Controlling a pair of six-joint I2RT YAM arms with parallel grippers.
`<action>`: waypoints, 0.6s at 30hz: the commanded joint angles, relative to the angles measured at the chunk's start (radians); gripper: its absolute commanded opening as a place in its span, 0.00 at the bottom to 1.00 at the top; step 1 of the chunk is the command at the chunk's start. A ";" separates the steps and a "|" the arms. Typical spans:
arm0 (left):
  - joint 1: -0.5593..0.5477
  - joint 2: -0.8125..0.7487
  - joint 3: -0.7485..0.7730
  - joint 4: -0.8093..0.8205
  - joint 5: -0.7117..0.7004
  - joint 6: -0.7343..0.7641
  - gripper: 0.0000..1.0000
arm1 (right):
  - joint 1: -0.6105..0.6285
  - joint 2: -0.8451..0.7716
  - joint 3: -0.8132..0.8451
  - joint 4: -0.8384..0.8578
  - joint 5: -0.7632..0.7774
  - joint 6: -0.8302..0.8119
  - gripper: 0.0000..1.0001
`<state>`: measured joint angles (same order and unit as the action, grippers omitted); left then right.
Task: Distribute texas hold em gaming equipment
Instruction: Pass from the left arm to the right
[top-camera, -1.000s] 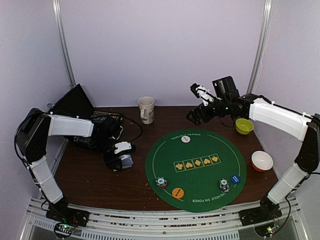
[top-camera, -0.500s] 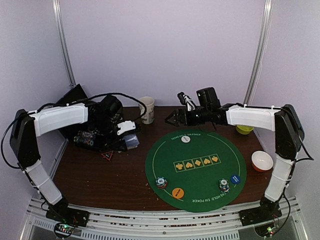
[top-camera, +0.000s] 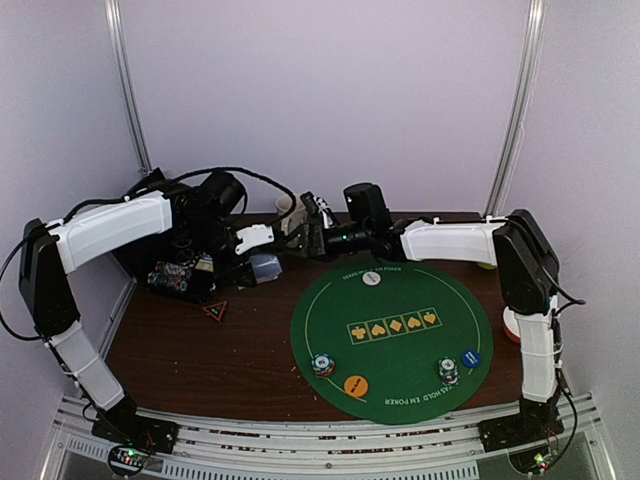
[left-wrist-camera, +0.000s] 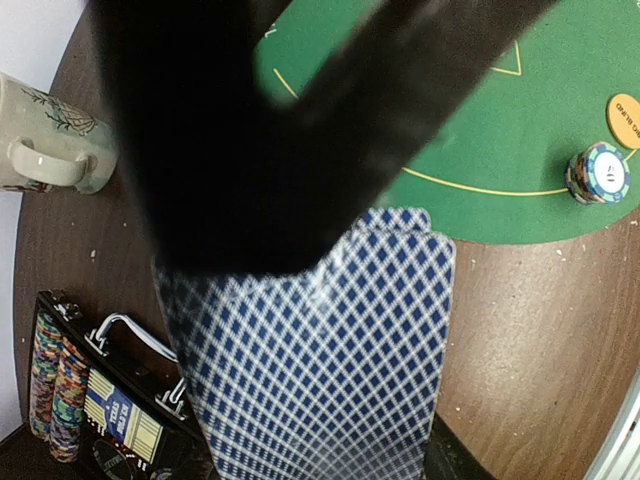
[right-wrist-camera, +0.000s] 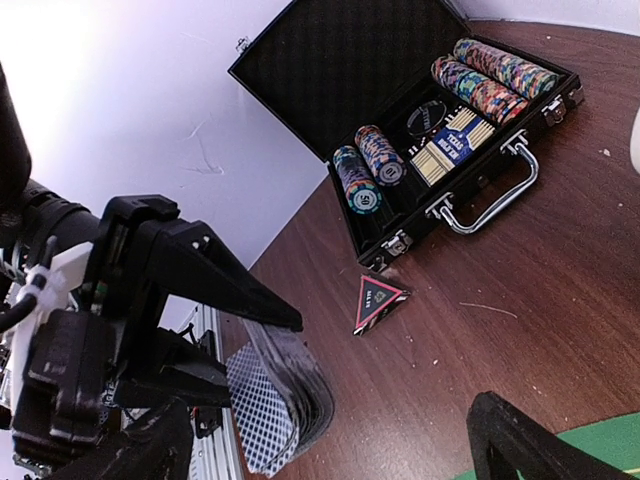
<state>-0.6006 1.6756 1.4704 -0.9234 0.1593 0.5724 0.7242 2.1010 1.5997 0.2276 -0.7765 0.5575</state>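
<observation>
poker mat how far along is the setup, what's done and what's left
Done: two chip stacks, the orange button, blue button and white button sit on the green mat. In hand: the left gripper is shut on the deck of cards beside the mat, the open right gripper close to it. Left: no cards lie on the mat yet, and more chips sit in the case.

- dark brown wooden table (top-camera: 200, 350), carrying a round green felt poker mat (top-camera: 440, 290)
- open black chip case (right-wrist-camera: 370, 70), left of the mat
- small red-and-black triangular marker (top-camera: 216, 311), between case and mat
- beige ceramic mug (left-wrist-camera: 45, 140), beyond the mat's far left edge
</observation>
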 joint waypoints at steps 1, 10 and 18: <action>-0.009 -0.001 0.045 -0.011 -0.018 0.011 0.49 | 0.020 0.071 0.085 -0.023 -0.010 -0.005 0.97; -0.014 0.015 0.051 -0.012 -0.017 0.019 0.48 | 0.046 0.186 0.216 -0.004 -0.081 0.051 0.91; -0.019 0.035 0.080 0.012 -0.059 0.033 0.48 | 0.066 0.222 0.215 0.094 -0.147 0.159 0.63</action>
<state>-0.6147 1.7031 1.5074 -0.9428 0.1188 0.5816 0.7811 2.2955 1.7840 0.2569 -0.8673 0.6582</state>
